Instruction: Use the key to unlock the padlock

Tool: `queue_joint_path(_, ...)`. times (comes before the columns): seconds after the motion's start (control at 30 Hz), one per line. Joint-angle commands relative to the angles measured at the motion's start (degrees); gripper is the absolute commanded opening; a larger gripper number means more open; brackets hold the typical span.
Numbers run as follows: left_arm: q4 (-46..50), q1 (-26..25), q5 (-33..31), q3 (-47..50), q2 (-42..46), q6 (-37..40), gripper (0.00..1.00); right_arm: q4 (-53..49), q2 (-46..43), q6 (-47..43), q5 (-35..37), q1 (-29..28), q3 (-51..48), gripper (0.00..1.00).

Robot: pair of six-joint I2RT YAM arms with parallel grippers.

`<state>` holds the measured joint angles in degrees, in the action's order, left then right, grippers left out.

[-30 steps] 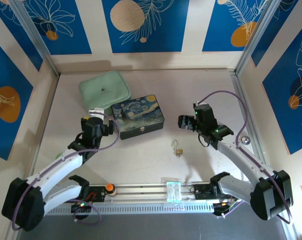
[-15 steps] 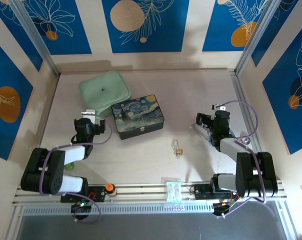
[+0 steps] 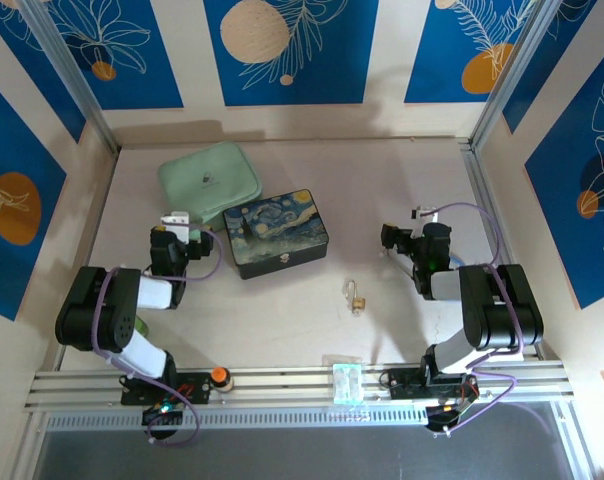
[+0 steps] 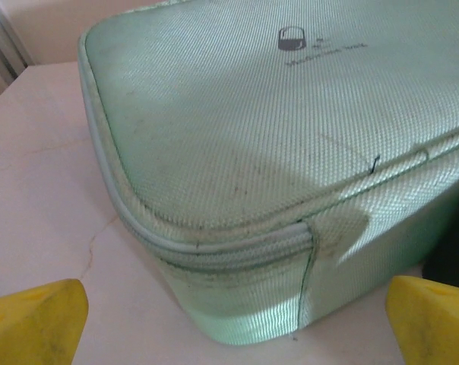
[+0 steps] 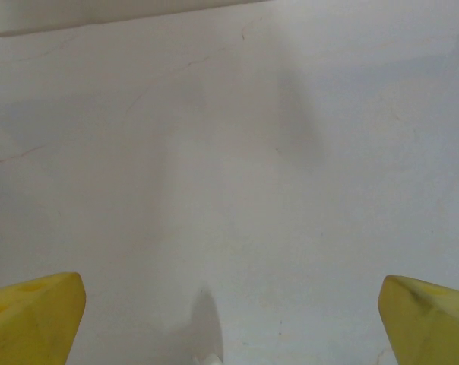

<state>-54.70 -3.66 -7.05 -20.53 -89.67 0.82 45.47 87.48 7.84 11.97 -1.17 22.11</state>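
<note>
The small brass padlock (image 3: 359,302) lies on the pale table, right of centre, its silver shackle (image 3: 351,289) pointing away from the arms. I cannot tell the key apart from it at this size. My left gripper (image 3: 178,228) is far to the padlock's left, low at the near corner of a green case. It is open, with the yellow fingertips (image 4: 36,323) wide apart and nothing between them. My right gripper (image 3: 390,240) sits up and to the right of the padlock, facing bare tabletop. It is open too (image 5: 229,323) and holds nothing.
The mint-green zip case (image 3: 209,181) (image 4: 275,152) lies at the back left. A painted starry-night box (image 3: 276,232) sits beside it, its metal clasp facing the arms. An aluminium rail (image 3: 282,380) along the near edge carries an orange knob (image 3: 220,376). Walls close in on three sides.
Both arms have folded back from a stretched-out pose into a compact one. The right gripper shifted a little to the right. The padlock has not moved, and both grippers stay open.
</note>
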Motion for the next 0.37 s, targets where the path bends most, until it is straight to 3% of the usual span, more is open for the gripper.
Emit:
queue_joint_path(0.0,-0.6,0.1,1.4,-0.3,0.0,0.7,0.99,2.3,-0.3,-1.3,-0.6,-0.1,1.1,0.99)
queue_joint_path(0.1,1.4,-0.3,6.4,-1.2,0.1,2.8,0.99,2.5,-0.3,-1.3,-0.6,-0.1,1.0,0.99)
queue_joint_path(0.33,1.0,-0.3,6.5,-1.0,0.1,2.7,0.99,2.2,-0.5,-1.3,-1.9,0.3,1.1,0.99)
